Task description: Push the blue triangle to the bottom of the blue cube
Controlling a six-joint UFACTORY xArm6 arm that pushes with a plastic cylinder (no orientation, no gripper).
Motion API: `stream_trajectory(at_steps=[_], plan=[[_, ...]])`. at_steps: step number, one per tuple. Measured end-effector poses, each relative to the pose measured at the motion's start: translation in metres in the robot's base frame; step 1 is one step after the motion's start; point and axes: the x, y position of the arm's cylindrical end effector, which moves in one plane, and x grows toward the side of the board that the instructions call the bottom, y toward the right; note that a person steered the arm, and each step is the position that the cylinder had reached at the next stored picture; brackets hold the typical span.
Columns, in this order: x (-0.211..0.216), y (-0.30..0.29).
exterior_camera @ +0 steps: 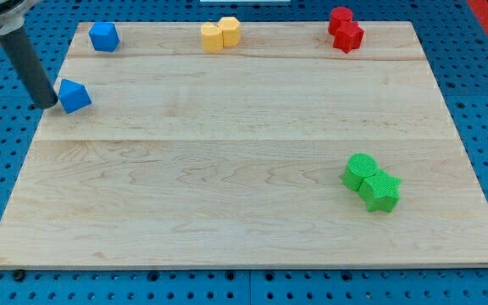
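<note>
Blue triangle [74,96]: you'll find it near the bench's [244,212] left edge, below the blue cube [104,36] and a little to the view's left of it, apart from it.
My tip [50,104]: touching or just beside the triangle's left side.
Progress, as you may judge it: triangle already roughly under the cube; a small push toward the view's right would line it up.
Pincer: none fitted, only a rod, so no grip state to report.
Containers: none in sight.
Others: two yellow blocks [219,34] top centre, touching; two red blocks [345,30] top right; two green blocks [372,182] lower right.
</note>
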Motion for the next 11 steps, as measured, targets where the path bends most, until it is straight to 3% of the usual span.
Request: stream_trajectory(at_steps=[1,3,6,9,11], plan=[[0.028,0.002],[-0.017,0.033],[-0.023,0.103],[-0.094,0.095],[-0.07,0.063]])
